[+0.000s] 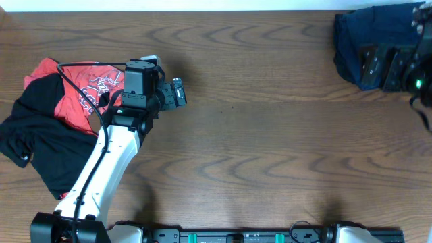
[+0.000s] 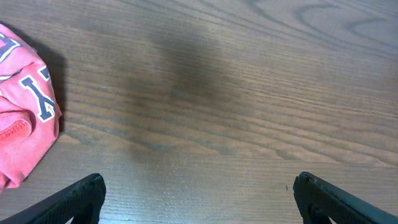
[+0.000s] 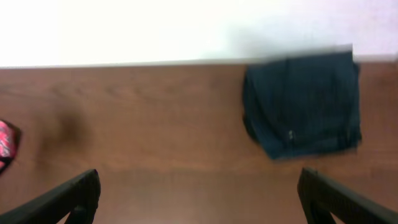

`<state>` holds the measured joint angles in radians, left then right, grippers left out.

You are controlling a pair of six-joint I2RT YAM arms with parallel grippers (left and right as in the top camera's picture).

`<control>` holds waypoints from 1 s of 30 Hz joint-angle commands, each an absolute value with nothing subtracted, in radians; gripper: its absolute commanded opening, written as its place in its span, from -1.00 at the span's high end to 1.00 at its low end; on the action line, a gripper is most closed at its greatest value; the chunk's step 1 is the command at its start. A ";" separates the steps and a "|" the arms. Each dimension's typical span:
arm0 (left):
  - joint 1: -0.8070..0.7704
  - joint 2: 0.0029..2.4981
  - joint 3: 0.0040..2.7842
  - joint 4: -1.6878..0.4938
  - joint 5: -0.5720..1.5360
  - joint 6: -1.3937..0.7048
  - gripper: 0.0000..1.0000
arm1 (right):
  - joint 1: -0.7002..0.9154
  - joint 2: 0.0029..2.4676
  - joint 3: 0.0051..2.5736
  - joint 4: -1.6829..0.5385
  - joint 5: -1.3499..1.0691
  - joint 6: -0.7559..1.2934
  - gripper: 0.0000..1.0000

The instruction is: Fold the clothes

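My left gripper (image 2: pixel 199 196) spread wide over the wood table (image 2: pixel 236 93), red T-shirt (image 2: pixel 25 106) at that wrist view's left edge, only overhead shows me the black garment (image 1: pixel 34 142) against it, right gripper (image 3: pixel 199 193) spread too, folded navy denim (image 3: pixel 305 102) ahead by the far edge

A brown wood-grain bench (image 1: pixel 270 135) fills the overhead view, its grain running in long wavy bands from the left edge to the right. A tiny dark speck (image 1: pixel 233 106) sits near its middle. Beyond the far edge lies a plain white strip (image 1: pixel 202 4). Along the near edge runs a black rail (image 1: pixel 270 236) with small green marks (image 1: pixel 192 237)
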<state>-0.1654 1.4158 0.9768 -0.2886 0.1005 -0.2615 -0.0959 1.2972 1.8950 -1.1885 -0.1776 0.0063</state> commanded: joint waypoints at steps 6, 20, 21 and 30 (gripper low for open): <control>-0.163 1.424 0.986 -0.292 0.092 -0.263 -0.96 | -0.037 0.989 1.376 -0.733 -0.131 -0.004 -0.99; -0.163 1.424 0.986 -0.292 0.092 -0.263 -0.96 | -0.037 0.456 0.486 -0.083 0.001 0.366 -0.98; -0.163 1.424 0.986 -0.292 0.092 -0.263 -0.96 | -0.036 0.426 0.445 -0.064 0.000 0.366 -0.99; -0.163 1.424 0.986 -0.292 0.092 -0.263 -0.96 | -0.010 0.187 0.170 -0.033 -0.008 0.303 -0.98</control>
